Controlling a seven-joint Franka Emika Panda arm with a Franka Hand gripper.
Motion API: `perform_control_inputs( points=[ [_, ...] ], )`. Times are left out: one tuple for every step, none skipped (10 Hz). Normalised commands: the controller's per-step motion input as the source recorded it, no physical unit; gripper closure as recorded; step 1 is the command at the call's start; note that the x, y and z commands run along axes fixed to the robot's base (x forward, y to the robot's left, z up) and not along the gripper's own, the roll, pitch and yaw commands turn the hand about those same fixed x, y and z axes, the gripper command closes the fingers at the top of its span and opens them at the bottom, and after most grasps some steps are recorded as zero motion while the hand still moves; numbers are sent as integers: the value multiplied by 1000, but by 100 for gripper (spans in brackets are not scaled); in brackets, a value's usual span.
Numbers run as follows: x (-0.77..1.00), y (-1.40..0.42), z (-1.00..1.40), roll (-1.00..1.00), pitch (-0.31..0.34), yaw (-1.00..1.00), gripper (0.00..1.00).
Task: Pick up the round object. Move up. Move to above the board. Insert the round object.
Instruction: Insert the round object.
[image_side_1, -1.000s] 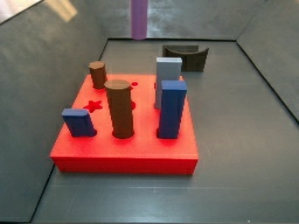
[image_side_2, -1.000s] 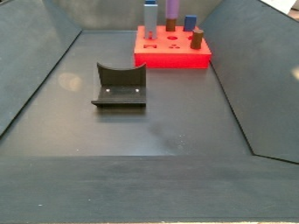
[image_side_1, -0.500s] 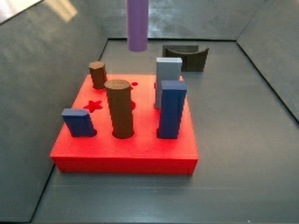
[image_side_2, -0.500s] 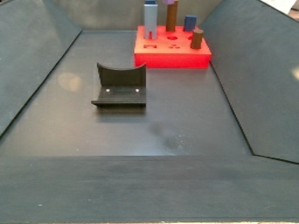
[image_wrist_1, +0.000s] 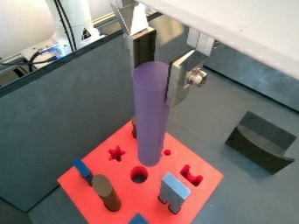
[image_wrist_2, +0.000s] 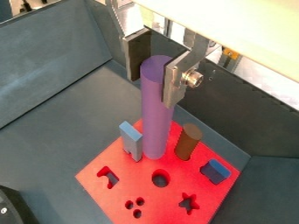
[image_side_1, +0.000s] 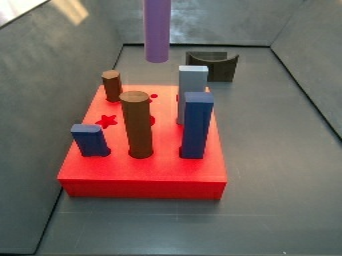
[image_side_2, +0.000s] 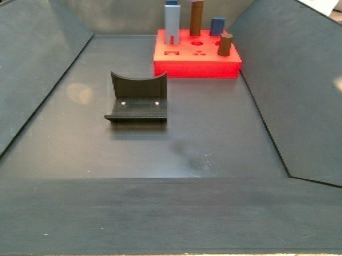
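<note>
My gripper is shut on the top of the tall purple cylinder, which hangs upright high above the red board. It shows the same way in both wrist views, gripper, cylinder, board. An empty round hole lies close to the cylinder's lower end in the picture. In a side view the cylinder hangs from the top edge behind the board; the gripper is cut off there. In a side view the board shows, the cylinder does not.
The board bears two brown cylinders, blue blocks and a grey-blue block. The dark fixture stands on the floor apart from the board. Grey walls enclose the floor.
The purple cylinder has moved across toward the board, with its lower end lower in one side view and gone past the top edge of the other. It moved little in the last half second.
</note>
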Motion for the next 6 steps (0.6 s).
perform_control_inputs(
  points=[
    [0,0,0,9,0,0,100],
    [0,-29,-123,67,0,0,100],
    [0,-63,-214,73,0,0,100],
    [0,-86,-271,47,-20,0,100],
    [0,-106,-286,27,-46,0,100],
    [0,-123,-337,30,-69,0,100]
  ],
)
